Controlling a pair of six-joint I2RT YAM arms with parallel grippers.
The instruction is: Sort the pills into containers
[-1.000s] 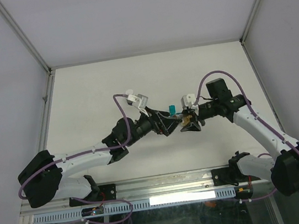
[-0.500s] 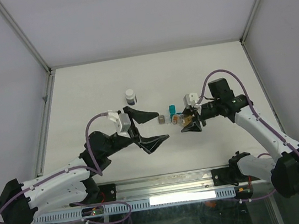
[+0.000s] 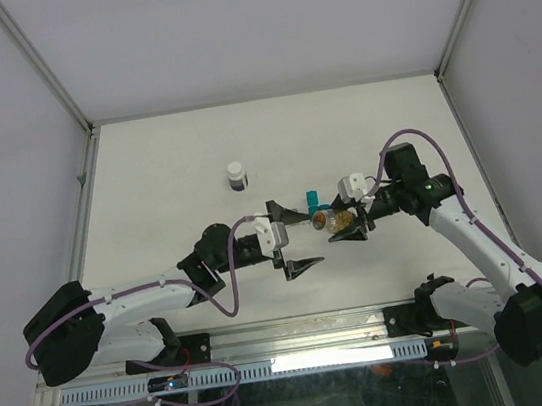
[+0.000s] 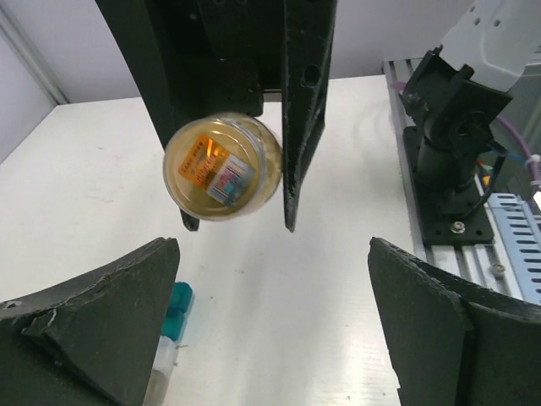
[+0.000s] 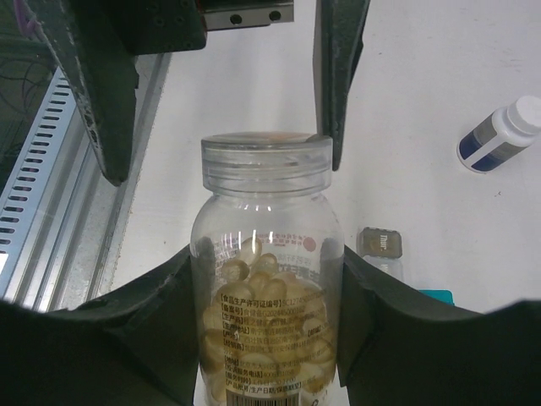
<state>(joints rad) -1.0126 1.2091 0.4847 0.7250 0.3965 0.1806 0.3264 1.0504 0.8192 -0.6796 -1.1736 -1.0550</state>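
Note:
My right gripper [image 3: 339, 222] is shut on a clear bottle [image 3: 326, 220] of yellow softgel pills and holds it off the table, lid towards the left arm. In the right wrist view the bottle [image 5: 266, 288] fills the space between the fingers. My left gripper [image 3: 291, 237] is open and empty, facing the bottle [image 4: 221, 169] a short way off. The teal container [image 3: 310, 197] lies on the table behind the bottle. The grey container [image 5: 380, 245] lies next to the teal one [image 5: 427, 296]. The top view hides the grey one.
A small white bottle [image 3: 236, 177] with a dark label stands on the table to the far left of the grippers, and lies in the right wrist view [image 5: 501, 134]. A metal rail [image 3: 300, 335] and the arm bases line the near edge.
The left gripper was against the bottle, drew back left and opened wide, and has now come back towards the bottle, still open. The right gripper has kept hold of the bottle and shifted slightly.

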